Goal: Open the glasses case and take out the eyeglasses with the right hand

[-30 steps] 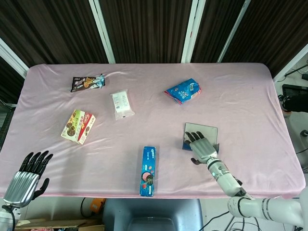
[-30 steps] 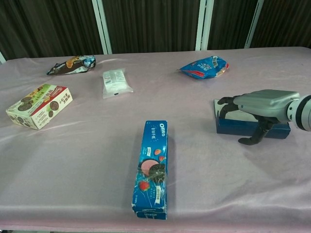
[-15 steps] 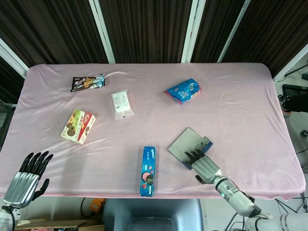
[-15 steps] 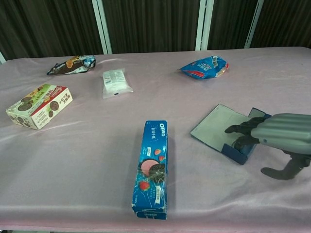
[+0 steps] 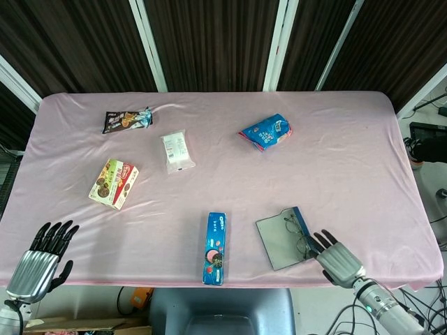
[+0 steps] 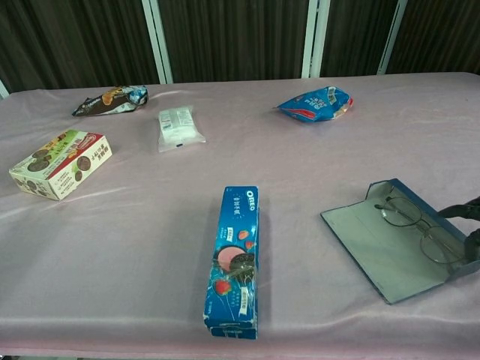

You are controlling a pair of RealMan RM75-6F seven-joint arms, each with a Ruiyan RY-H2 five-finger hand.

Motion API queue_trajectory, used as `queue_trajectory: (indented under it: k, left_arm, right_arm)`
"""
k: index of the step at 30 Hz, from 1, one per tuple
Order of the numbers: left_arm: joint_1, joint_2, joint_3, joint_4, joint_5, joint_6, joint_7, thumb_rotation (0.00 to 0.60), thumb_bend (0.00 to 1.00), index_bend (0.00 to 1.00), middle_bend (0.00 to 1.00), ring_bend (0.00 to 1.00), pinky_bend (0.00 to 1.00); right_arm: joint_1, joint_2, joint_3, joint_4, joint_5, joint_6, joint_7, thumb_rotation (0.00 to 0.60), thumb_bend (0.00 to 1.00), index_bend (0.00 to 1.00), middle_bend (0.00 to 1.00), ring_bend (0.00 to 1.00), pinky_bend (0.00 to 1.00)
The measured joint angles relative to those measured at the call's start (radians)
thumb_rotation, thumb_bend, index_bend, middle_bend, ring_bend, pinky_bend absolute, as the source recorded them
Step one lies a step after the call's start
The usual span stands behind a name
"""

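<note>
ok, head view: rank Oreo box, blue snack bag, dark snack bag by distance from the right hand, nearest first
1. Oreo box: near table edge, just left of the right hand and past the open glasses case.
2. Blue snack bag: farther back, centre-right.
3. Dark snack bag: far back-left, the opposite corner from the hand.

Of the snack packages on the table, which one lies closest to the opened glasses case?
The long blue Oreo box, lying lengthwise just left of the open glasses case. The blue snack bag, white packet, cookie box and dark wrapper all lie farther back.
</note>
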Motion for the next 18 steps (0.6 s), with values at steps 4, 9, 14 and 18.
queue_trajectory:
  k: [4, 9, 14, 18]
  left_arm:
    - [-0.002, -0.004, -0.001, -0.002, -0.004, -0.009, 0.011, 0.6, 0.43, 0.0, 0.02, 0.03, 0.0]
    - [-0.004, -0.008, -0.003, -0.004, -0.012, -0.016, 0.021, 0.6, 0.43, 0.0, 0.02, 0.03, 0.0]
    - [-0.006, -0.01, -0.006, -0.005, -0.018, -0.02, 0.025, 0.6, 0.43, 0.0, 0.02, 0.03, 0.0]
    - [-0.007, -0.01, -0.007, -0.006, -0.022, -0.024, 0.027, 0.6, 0.43, 0.0, 0.02, 0.03, 0.0]
  right_arm:
    - [-0.016, 0.002, 0.018, 0.051, 0.026, -0.007, 0.017, 0.6, 0.57, 0.43, 0.0, 0.0, 0.0]
    - [-0.018, -0.018, 0.072, 0.11, 0.086, -0.035, 0.017, 0.6, 0.57, 0.43, 0.0, 0.0, 0.0]
    - [-0.002, -0.043, 0.132, 0.15, 0.172, -0.072, 0.002, 0.6, 0.57, 0.43, 0.0, 0.0, 0.0]
    - [0.025, -0.072, 0.187, 0.192, 0.255, -0.112, -0.028, 0.6, 0.57, 0.43, 0.0, 0.0, 0.0]
